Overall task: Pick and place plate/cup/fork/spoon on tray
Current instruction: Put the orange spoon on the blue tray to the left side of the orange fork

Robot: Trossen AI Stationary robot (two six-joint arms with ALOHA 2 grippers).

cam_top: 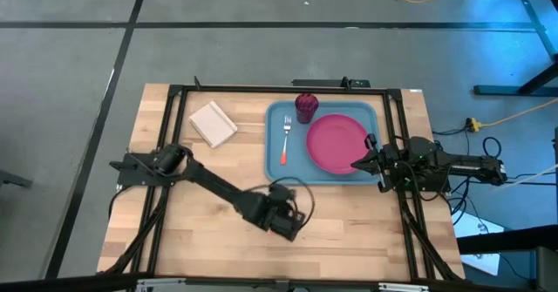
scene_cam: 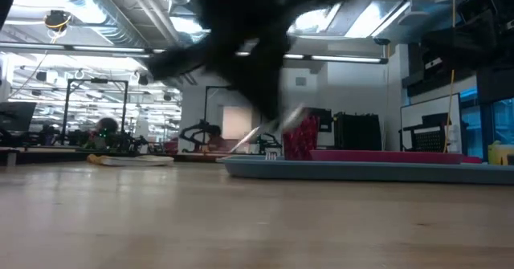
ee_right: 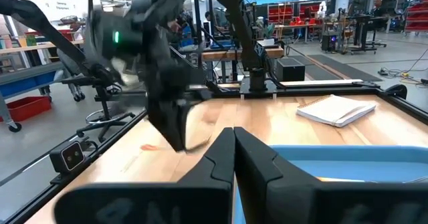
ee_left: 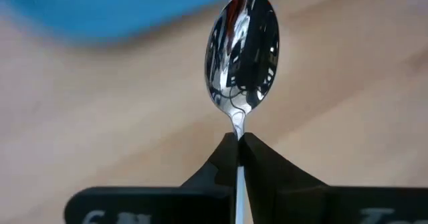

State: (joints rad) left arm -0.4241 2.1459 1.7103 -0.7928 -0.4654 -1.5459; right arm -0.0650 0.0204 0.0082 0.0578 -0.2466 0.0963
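Note:
The light-blue tray [cam_top: 277, 157] lies at the table's middle right and holds the pink plate [cam_top: 337, 144], the dark red cup [cam_top: 305, 107] and the fork [cam_top: 285, 139]. My left gripper [cam_top: 288, 215] hangs over the bare wood near the tray's near edge, shut on the spoon [ee_left: 242, 50]. The spoon's orange-red handle is partly hidden. My right gripper [cam_top: 362, 163] is shut and empty at the tray's right side, by the plate's rim; its closed fingers show in the right wrist view [ee_right: 234, 150]. My left gripper pinches the spoon's thin neck [ee_left: 238, 132], just behind the bowl, between its two fingertips. The bowl [ee_left: 242, 50] sticks out past the fingertips, hollow side toward the camera. The spoon is lifted clear of the wood; the fingers hide part of its handle.
A white napkin [cam_top: 213, 123] lies on the wood at the far left of the tray. A black frame [cam_top: 261, 89] runs around the table top. Bare wood [cam_top: 200, 231] spreads along the near side.

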